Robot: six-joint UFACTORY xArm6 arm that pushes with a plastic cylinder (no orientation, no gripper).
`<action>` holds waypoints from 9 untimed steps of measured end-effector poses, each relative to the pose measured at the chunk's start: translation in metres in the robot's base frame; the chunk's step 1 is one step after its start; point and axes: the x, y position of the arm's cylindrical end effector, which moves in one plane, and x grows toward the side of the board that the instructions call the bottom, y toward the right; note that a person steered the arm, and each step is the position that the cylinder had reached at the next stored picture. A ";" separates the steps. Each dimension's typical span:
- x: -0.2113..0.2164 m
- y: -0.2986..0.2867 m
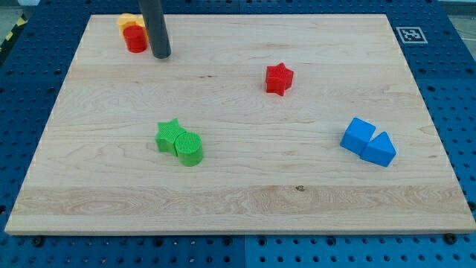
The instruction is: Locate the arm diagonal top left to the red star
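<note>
- Red star (280,78): on the desk (245,193), right of centre in the view's upper half, standing alone.
- My tip (161,55): well apart from the star, toward the view's top left, just beside a red cylinder (135,39) and yellow block (129,21).
- Pincer: the rod carries none, so no state to tell.
- Green star (169,135), touching green cylinder (190,148): lower left.
- Blue cube (358,136), blue triangular block (381,150): touching, right.

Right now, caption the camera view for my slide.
My tip rests near the board's top-left corner, far up-left of the red star.
</note>
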 end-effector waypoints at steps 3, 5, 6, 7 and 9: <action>0.000 0.008; 0.000 0.014; 0.000 0.018; 0.000 0.021; 0.000 0.024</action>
